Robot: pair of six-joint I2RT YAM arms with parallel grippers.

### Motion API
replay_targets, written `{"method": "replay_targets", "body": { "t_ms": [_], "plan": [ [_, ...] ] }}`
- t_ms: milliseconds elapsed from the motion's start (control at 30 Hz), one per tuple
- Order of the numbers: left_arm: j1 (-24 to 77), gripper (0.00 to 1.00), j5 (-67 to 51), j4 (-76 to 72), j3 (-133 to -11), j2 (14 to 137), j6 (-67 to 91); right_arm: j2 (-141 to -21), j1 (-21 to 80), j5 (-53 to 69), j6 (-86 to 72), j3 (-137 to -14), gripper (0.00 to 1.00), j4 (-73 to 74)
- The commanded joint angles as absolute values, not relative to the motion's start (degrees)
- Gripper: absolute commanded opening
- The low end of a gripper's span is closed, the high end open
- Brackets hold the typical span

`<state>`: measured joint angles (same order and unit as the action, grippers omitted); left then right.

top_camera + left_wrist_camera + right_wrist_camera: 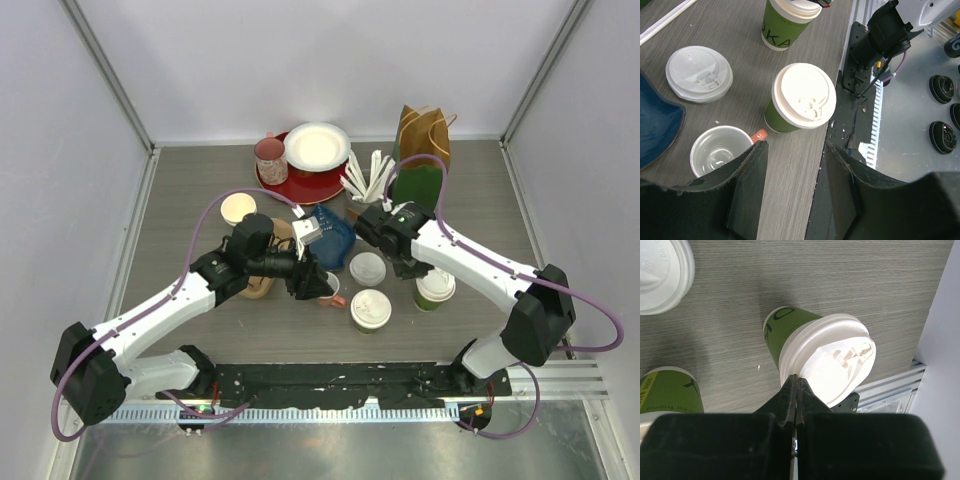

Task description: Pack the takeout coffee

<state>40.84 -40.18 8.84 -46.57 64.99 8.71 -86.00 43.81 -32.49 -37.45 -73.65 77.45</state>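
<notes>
- Takeout coffee (370, 310): 2 lidded green cups stand on the bench (200, 180), 1 just right of the white mug (717, 150), the other cup (435, 288) farther right.
- Nothing looks packed to us: the paper bag (423, 130) stands far behind the mug, with a loose lid (367, 268) and an open cup (238, 208) left over.
- We see the left jaws open and empty, and the right jaws closed at the other cup's lid.
- We read "KA", on that cup.

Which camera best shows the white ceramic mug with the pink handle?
Left wrist view: the white ceramic mug shows its inside and pink handle. In the top view the left gripper covers most of it; the right wrist view misses it.
</notes>
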Motion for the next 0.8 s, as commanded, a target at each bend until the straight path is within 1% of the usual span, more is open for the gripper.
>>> {"method": "replay_targets", "body": {
  "t_ms": [0, 200, 567, 767],
  "plan": [
    [40.6, 0.54, -41.3, 8.6, -47.4, 63.9, 8.0, -85.2, 44.1, -33.6, -38.4, -73.4, 0.01, 86.6],
    [40.6, 0.53, -41.4, 8.7, -47.2, 63.7, 7.9, -85.6, 44.1, -33.1, -38.2, -71.8, 0.01, 86.6],
    [40.5, 0.54, -41.2, 8.6, -47.3, 63.7, 7.8, -86.4, 44.0, -34.5, -36.7, -73.7, 0.01, 86.7],
    [40.4, 0.53, -41.2, 9.4, -47.6, 63.9, 7.5, -86.3, 44.0, -35.0, -35.9, -72.6, 0.01, 86.7]
  ]
}}
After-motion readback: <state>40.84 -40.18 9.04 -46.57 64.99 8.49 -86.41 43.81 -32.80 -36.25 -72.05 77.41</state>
